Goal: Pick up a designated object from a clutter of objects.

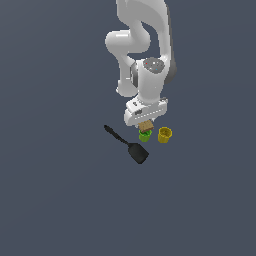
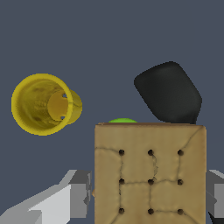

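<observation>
Cracker block (image 2: 150, 175), tan with dark dots, sits between my fingers (image 2: 81, 194), one grey pad pressed to each side edge, so I am clenched on it. Exterior view: block (image 1: 145, 124) directly under my wrist, above the green cup (image 1: 144, 135); yellow cup (image 1: 164, 134) and black spatula (image 1: 136, 151) lie beside on the table (image 1: 60, 190).

I saw a tan block (image 2: 150, 175) dotted with dark holes, a yellow cup (image 2: 43, 104), a green cup (image 1: 144, 135), a black spatula (image 1: 131, 147), and a white hand (image 1: 145, 123).
</observation>
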